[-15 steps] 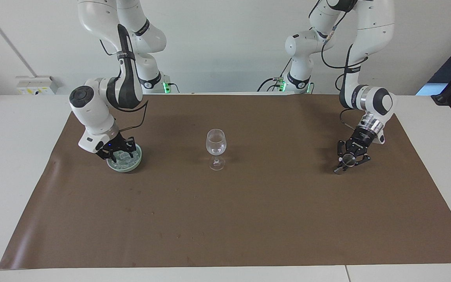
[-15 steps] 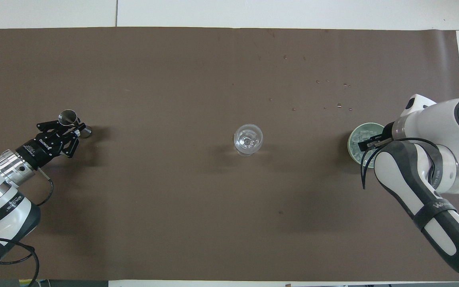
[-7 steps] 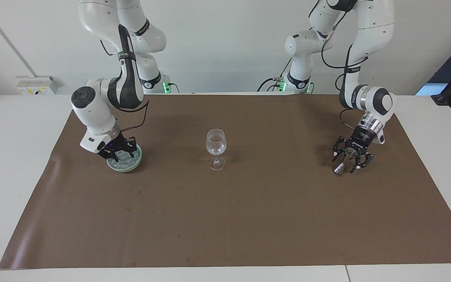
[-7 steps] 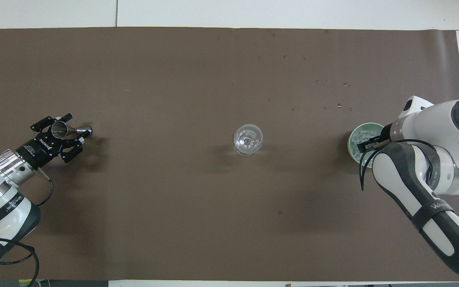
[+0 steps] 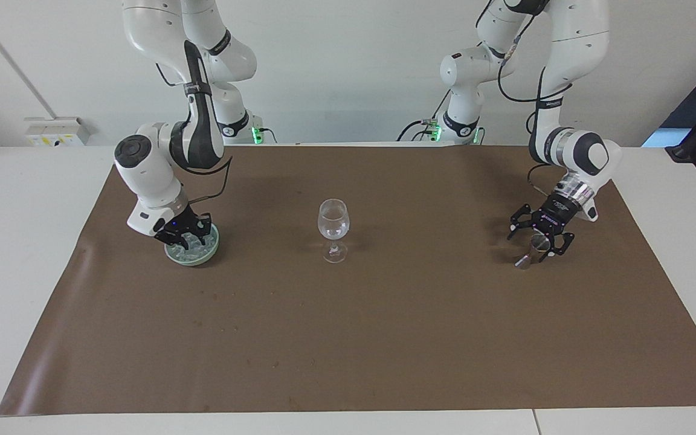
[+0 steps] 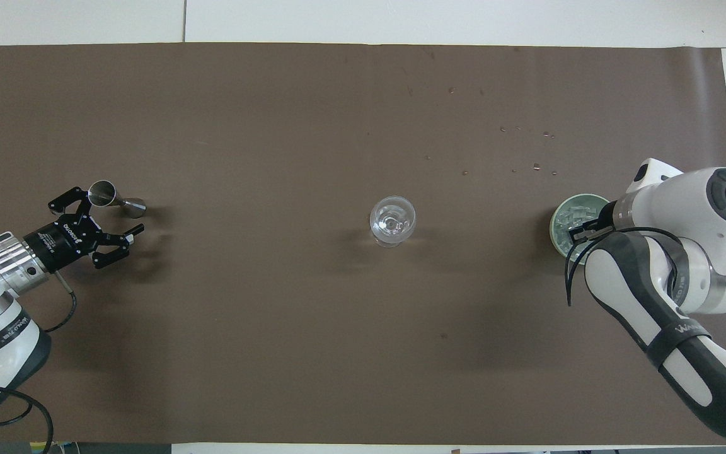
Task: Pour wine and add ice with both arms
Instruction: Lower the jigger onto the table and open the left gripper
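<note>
A clear wine glass stands at the middle of the brown mat; it also shows in the overhead view. A small steel jigger stands on the mat toward the left arm's end. My left gripper is open and empty, with one fingertip close beside the jigger's cup. My right gripper reaches down into a pale green bowl of ice cubes. The arm hides part of the bowl from above, where only some ice shows.
Several small wet spots or bits lie on the mat, farther from the robots than the bowl. The white table surrounds the mat.
My left gripper has opened, let go of the jigger and drawn back a little; the jigger now stands alone. My right gripper has shifted slightly over the bowl.
</note>
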`<state>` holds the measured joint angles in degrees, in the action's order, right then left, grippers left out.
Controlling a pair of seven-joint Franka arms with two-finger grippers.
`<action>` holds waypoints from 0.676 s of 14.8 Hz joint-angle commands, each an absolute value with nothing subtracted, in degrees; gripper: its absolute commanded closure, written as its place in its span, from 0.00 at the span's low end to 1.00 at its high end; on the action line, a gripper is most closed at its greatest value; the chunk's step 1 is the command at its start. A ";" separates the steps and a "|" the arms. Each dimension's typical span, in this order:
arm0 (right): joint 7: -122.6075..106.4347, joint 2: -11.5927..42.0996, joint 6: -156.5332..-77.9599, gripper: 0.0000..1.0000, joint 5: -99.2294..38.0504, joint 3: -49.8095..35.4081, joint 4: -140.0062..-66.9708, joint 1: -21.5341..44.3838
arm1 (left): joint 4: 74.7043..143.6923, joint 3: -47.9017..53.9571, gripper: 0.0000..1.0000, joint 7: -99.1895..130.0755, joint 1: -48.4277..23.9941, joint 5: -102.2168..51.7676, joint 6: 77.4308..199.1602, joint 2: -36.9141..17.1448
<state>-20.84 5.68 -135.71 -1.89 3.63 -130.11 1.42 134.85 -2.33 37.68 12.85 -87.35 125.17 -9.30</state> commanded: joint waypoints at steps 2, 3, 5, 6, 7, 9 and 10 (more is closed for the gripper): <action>-22.59 4.57 -136.76 0.77 -2.99 3.52 -131.48 1.14 | 135.88 -2.29 0.00 37.26 14.85 -77.46 123.66 -6.86; -22.50 4.57 -136.76 0.82 -2.99 3.52 -131.48 1.14 | 135.70 -2.37 0.00 37.18 15.03 -75.95 123.84 -6.59; -22.50 4.57 -136.76 0.85 -2.99 3.52 -131.31 1.23 | 134.30 -2.46 0.00 37.27 16.43 -71.05 123.49 -6.33; -22.50 4.57 -136.67 0.86 -2.99 3.52 -131.22 1.23 | 133.43 -2.55 0.00 37.27 16.96 -67.36 123.31 -6.24; -22.50 4.66 -136.32 0.86 -2.99 3.52 -131.05 1.14 | 132.63 -2.55 0.00 37.18 17.31 -63.93 123.05 -6.15; -22.50 4.66 -135.62 0.86 -2.99 3.52 -130.26 1.14 | 129.48 -2.90 0.00 37.27 17.58 -57.25 121.82 -6.33; -22.59 4.83 -134.31 0.86 -2.99 3.52 -129.04 1.14 | 127.46 -3.25 0.00 37.27 18.36 -53.48 120.95 -6.42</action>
<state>-20.84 5.61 -135.67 -1.89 3.63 -129.93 1.42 130.84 -2.69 37.51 17.01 -59.47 123.66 -6.50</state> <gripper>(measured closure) 0.749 0.000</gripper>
